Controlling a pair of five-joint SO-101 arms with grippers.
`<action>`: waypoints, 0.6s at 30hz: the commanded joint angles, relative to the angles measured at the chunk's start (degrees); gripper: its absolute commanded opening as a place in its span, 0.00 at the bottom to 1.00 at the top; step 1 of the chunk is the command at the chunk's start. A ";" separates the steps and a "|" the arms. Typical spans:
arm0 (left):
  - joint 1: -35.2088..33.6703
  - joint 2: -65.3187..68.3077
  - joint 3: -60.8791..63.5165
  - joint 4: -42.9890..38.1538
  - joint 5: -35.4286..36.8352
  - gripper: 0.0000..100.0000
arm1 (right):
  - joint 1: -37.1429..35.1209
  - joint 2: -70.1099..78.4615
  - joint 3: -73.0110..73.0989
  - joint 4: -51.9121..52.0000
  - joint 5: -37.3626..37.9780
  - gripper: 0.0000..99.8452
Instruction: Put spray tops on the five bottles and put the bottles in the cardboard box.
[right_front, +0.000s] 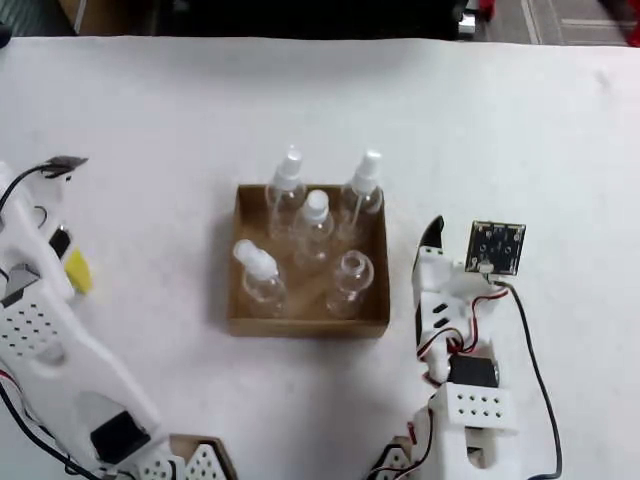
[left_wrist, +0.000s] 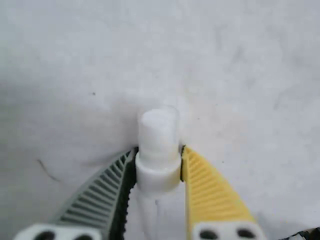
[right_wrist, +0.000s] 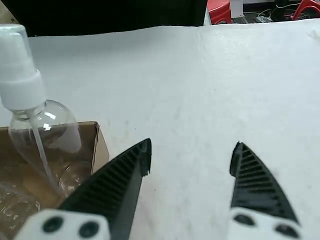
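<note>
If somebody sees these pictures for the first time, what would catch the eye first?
A cardboard box in the middle of the table holds five clear bottles: four wear white spray tops, while the bare bottle in the corner nearest the right arm has none. Off to the box's left, the left claw is shut on a spray top, and the right claw stands open beside the box.

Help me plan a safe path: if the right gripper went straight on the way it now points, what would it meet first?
Probably just the bare table. The right gripper is open and aims past the cardboard box, which sits off to one side; how soon it touches down is unclear.
</note>
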 joint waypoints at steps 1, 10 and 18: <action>0.04 -0.48 -3.52 0.09 0.09 0.03 | -0.13 -0.66 -0.70 -1.19 0.70 0.23; 0.66 -1.27 -4.84 4.13 0.09 0.02 | -0.13 -0.66 -0.70 -1.19 0.70 0.23; 3.21 -24.40 -10.99 7.65 8.35 0.02 | 0.04 -0.66 -0.79 -1.19 0.70 0.23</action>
